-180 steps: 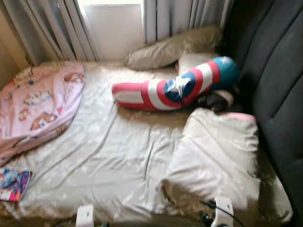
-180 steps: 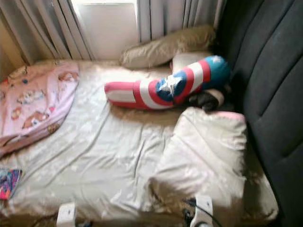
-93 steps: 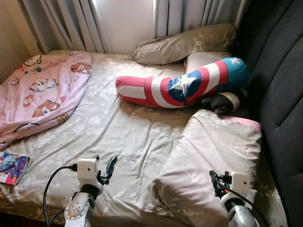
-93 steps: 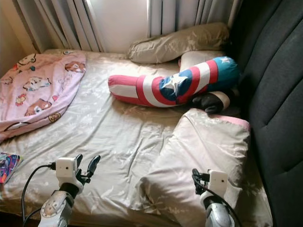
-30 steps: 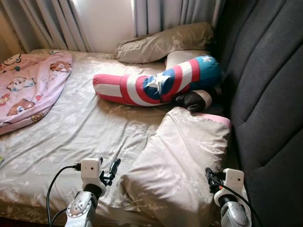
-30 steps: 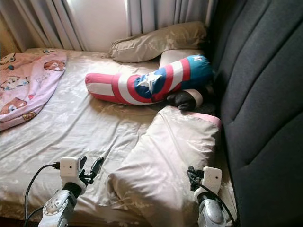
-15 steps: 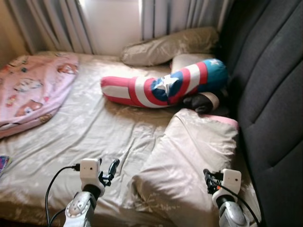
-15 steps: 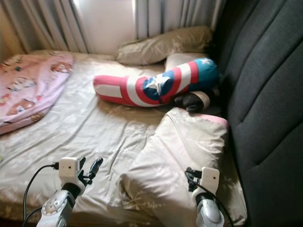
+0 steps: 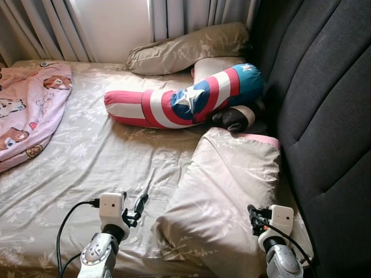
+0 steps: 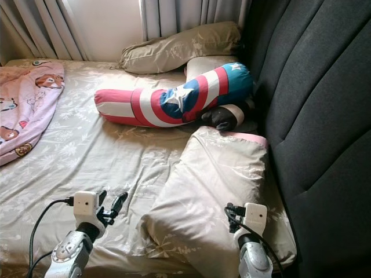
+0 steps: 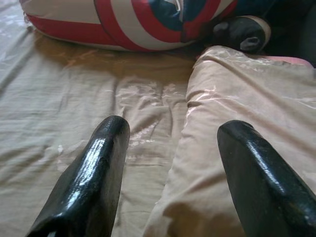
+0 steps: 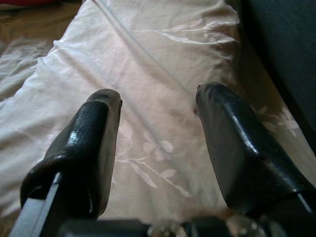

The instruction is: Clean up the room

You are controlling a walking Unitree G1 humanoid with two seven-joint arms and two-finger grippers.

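A beige floral pillow (image 9: 226,191) lies askew on the bed's near right side, by the dark headboard (image 9: 324,104). A red, white and blue star bolster (image 9: 179,104) lies across the bed beyond it. A second beige pillow (image 9: 185,49) rests under the window. A pink cartoon blanket (image 9: 23,116) is bunched at the far left. My left gripper (image 9: 138,205) is open, low over the sheet just left of the near pillow's corner. My right gripper (image 9: 253,214) is open, over the near pillow's right end (image 12: 163,98).
A dark rolled item (image 9: 235,117) sits between the bolster and the near pillow. Grey curtains (image 9: 174,17) hang behind the bed. The wrinkled sheet (image 9: 98,162) spreads across the middle of the mattress. The padded headboard walls off the right side.
The camera has shifted rightward and closer, so the pink blanket sits nearer the left edge. Both grippers hold about the same pose, still open.
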